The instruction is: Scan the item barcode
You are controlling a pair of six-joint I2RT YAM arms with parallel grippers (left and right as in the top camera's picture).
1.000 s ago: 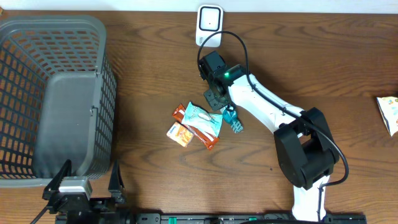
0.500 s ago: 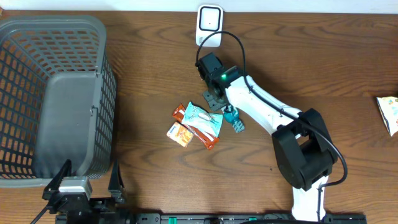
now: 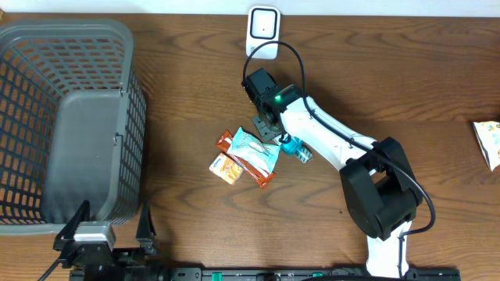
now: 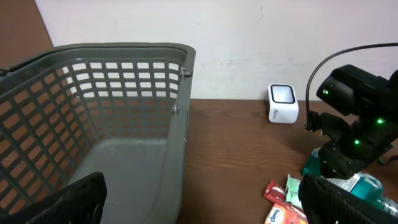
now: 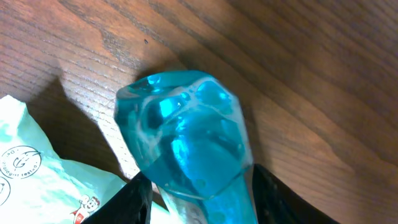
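Left gripper (image 3: 111, 222) hung wide open by the basket (image 3: 70, 30), farthest from the scanner (image 3: 264, 31). Nearer the scanner, snack packs (image 3: 248, 156) lay beside the blue bottle (image 5: 186, 143), well short of it. The right gripper (image 5: 202, 199) straddled the bottle; whether it clamped, I could not tell. Step, I judged: securing the item. Next: firm grip, then barcode toward the scanner

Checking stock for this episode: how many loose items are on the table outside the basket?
5: a mint pack over two orange packets mid-table, a blue bottle beside them, one pouch at the right edge. More may hide beneath.
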